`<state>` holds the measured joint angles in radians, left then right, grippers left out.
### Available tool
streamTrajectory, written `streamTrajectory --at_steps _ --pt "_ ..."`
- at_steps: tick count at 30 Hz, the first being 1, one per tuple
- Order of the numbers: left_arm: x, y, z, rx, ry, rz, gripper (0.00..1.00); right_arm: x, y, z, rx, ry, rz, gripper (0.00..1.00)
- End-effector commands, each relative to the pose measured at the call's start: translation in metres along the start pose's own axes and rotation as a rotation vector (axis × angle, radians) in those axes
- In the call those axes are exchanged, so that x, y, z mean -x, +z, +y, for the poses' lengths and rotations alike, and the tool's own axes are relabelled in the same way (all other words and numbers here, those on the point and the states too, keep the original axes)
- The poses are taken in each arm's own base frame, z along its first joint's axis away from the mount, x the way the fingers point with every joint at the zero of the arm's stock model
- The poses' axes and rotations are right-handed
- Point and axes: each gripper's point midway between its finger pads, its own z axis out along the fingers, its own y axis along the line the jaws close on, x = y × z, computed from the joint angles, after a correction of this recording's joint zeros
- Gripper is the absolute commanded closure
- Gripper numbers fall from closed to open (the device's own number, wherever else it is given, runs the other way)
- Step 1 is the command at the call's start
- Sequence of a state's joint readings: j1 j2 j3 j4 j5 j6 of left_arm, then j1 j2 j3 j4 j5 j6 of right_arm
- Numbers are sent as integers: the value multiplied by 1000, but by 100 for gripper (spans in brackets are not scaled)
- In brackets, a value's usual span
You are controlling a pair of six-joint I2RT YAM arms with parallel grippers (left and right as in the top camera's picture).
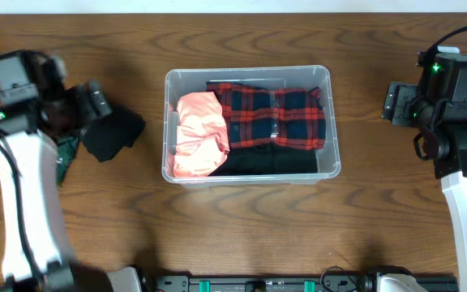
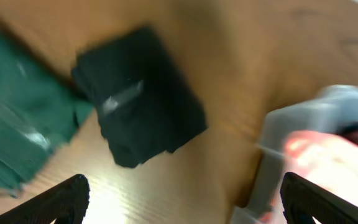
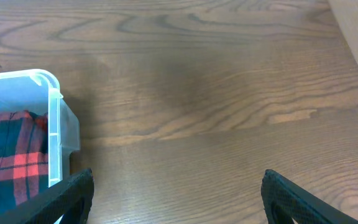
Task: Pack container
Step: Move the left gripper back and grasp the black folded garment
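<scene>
The container [image 1: 247, 71] sat mid-table, holding a pink cloth [image 1: 201, 134] and a plaid shirt [image 1: 274, 118]. The left gripper [image 2: 191, 202] hung wide open over a black cloth [image 2: 138, 93] beside a green one [image 2: 17, 124] — blurred, perhaps folded. The right gripper [image 3: 179, 202] — also spread wide, empty — hovered just right of the container.

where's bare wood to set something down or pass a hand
Bare wood lies between the container and the right gripper, and in the strip below the container in the overhead view. Crowded left: black cloth and green cloth by the left gripper.

Overhead looks down; wrists share container [image 1: 250, 71]
</scene>
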<state>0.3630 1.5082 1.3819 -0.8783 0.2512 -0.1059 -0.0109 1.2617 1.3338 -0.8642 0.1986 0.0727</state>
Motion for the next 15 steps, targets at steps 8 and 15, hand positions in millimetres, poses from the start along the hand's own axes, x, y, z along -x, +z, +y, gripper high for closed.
streamTrajectory --at_steps 8,15 --pt "-32 116 53 -88 -227 280 2 -1 -3 -3 -5 20 1 16" --pt "-35 156 65 -84 -246 295 2 -3 -3 -3 -5 19 6 15"
